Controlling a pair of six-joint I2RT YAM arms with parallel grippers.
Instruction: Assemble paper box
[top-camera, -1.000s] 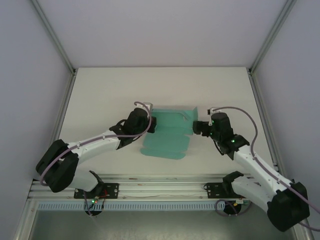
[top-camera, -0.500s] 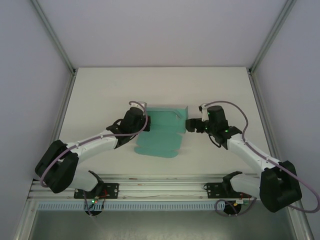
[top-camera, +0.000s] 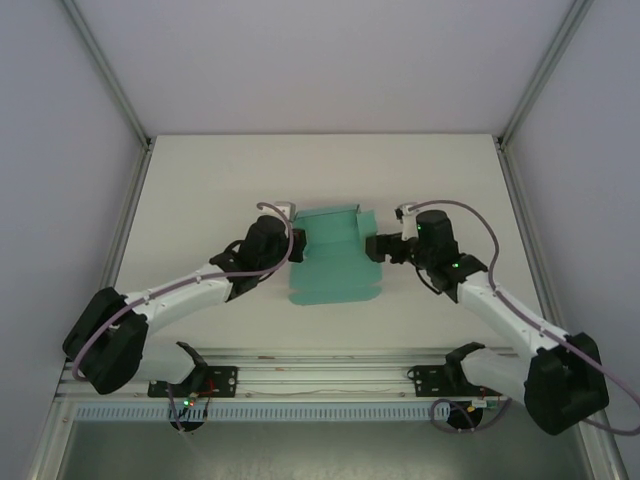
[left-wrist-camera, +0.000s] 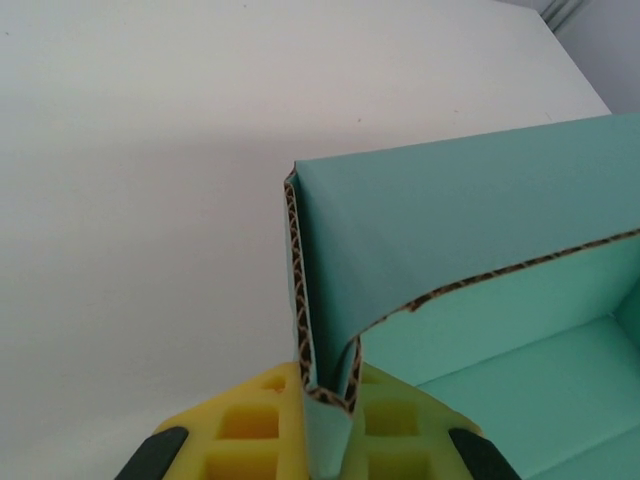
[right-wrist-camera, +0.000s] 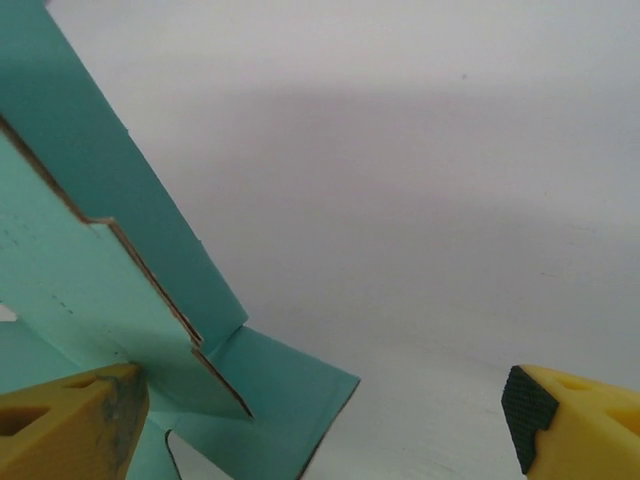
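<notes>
**Paper box part-folded; left end effector clamped on its wall, right one wide**

Paper box (top-camera: 330, 265): teal-green card, partly folded. Its base panel is held up off the white table (top-camera: 200, 190), with bare table on every side of the box. The far edge of the box stands up as a low wall. The near panel is not folded up.

Left end effector (top-camera: 295, 243): at the left edge of the box, toward its far corner. In the left wrist view the end effector (left-wrist-camera: 330, 425) is closed narrow, its yellow fingers (left-wrist-camera: 245, 425) pinching an upright wall of the box (left-wrist-camera: 480, 230). The card there is doubled over on itself, and the brown corrugated edge shows along the fold. The inside of the box opens beside the grip.

Right end effector (top-camera: 372, 247): at the right edge of the box, beside a raised flap. In the right wrist view the end effector (right-wrist-camera: 325, 405) is spread wide. One finger (right-wrist-camera: 65, 425) sits just beside the box (right-wrist-camera: 80, 250); cannot tell whether it touches. The other finger (right-wrist-camera: 575, 420) is well apart from the box, over bare table.
</notes>
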